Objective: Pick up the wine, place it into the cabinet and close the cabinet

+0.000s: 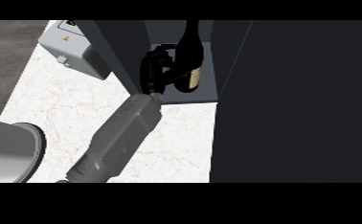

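Observation:
The wine bottle (188, 46) is dark with a pale label and stands upright inside the open cabinet (212, 65), on its floor. My left hand (157, 70) reaches in from the lower left, its black fingers curled round the bottle's lower body from the left side. The grey forearm (120, 137) runs diagonally over the counter up to the cabinet's opening. The cabinet's dark door (297, 98) stands open and fills the right side of the view. My right hand does not show.
A grey box (71, 46) with a warning sticker sits on the white marble counter (63, 98), just left of the cabinet's side wall. A grey rounded object (17, 151) lies at the lower left edge.

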